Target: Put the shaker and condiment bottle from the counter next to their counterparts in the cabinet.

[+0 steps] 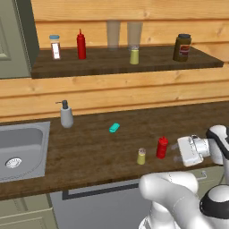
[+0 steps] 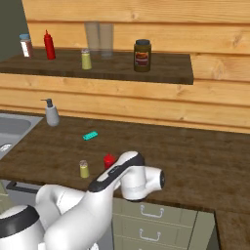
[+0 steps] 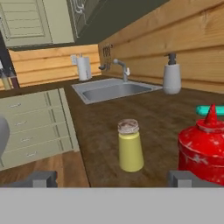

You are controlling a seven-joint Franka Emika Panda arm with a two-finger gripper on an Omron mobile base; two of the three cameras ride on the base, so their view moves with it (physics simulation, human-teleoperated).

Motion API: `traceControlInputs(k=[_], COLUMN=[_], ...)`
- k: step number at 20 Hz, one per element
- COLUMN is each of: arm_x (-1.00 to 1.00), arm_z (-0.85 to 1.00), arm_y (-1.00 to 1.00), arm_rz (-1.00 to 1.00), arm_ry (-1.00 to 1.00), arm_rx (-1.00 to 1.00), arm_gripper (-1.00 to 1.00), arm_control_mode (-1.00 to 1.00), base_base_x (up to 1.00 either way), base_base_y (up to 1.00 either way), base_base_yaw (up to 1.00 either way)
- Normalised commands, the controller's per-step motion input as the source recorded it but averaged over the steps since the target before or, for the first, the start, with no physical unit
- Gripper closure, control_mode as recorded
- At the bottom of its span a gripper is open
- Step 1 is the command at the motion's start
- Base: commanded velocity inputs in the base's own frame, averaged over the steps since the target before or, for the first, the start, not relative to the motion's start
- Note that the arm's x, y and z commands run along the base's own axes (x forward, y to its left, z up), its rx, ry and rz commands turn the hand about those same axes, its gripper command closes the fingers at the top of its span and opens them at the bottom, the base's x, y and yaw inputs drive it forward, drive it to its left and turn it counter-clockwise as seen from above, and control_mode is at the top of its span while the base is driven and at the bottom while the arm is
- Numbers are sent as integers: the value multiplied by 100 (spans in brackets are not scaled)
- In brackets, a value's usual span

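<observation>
On the desk [image 1: 89, 147], near its front edge, the shaker [image 1: 141, 156] stands just left of the condiment bottle [image 1: 162, 147], close but apart. In the right base view the arm hides most of that bottle, leaving only its red top; the hand view cuts off its right side. The gripper [image 3: 116, 178] sits low at the desk edge just right of the bottle, jaws spread wide, holding nothing. From the hand view the shaker stands between the fingertips, a little ahead.
</observation>
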Motion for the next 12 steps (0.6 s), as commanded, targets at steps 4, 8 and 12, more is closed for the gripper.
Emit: traceControlInputs(k=[4,8,12], arm_x=[18,22,20], arm_z=[-1,-4,0], arm_y=[-22,-18,0], arm_rz=[0,0,-3], arm_ry=[0,0,0], arm_rx=[6,1,0], arm_gripper=[-100,-100,-100], arm_control_mode=[-100,-100,-100], base_base_x=[0,0,0], base_base_y=[0,0,0], base_base_yaw=[0,0,0])
